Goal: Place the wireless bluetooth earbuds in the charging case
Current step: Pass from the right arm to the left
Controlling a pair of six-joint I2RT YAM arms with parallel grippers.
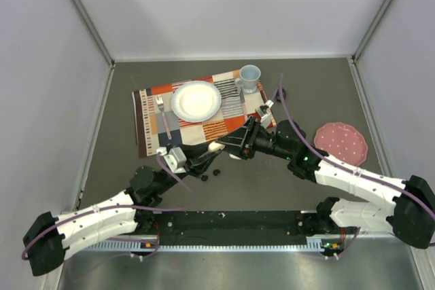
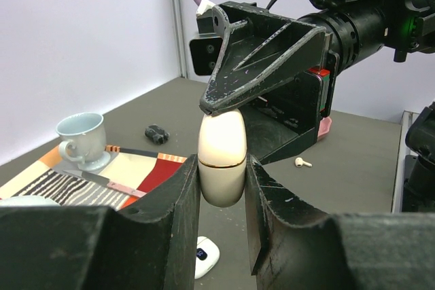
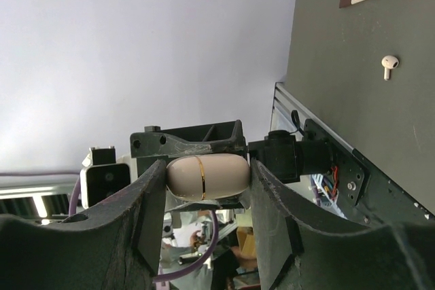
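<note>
Above the grey tabletop (image 1: 306,86), your left pincer (image 2: 221,174) clamps the case (image 2: 221,144) below its seam, the right pincer (image 3: 206,176) end to end across it. Hold the base steady; pry the lid up gently.

Robot lab test cell: plain white panel walls (image 1: 231,5) on aluminium posts (image 1: 81,11), dark table (image 1: 272,188), two arms (image 1: 95,225) bolted to a rail (image 1: 231,225) at the near edge, exposed purple cables (image 1: 292,123). Placemat (image 1: 204,127), plates, cutlery and cup (image 1: 249,77) are the only homely bits.
</note>
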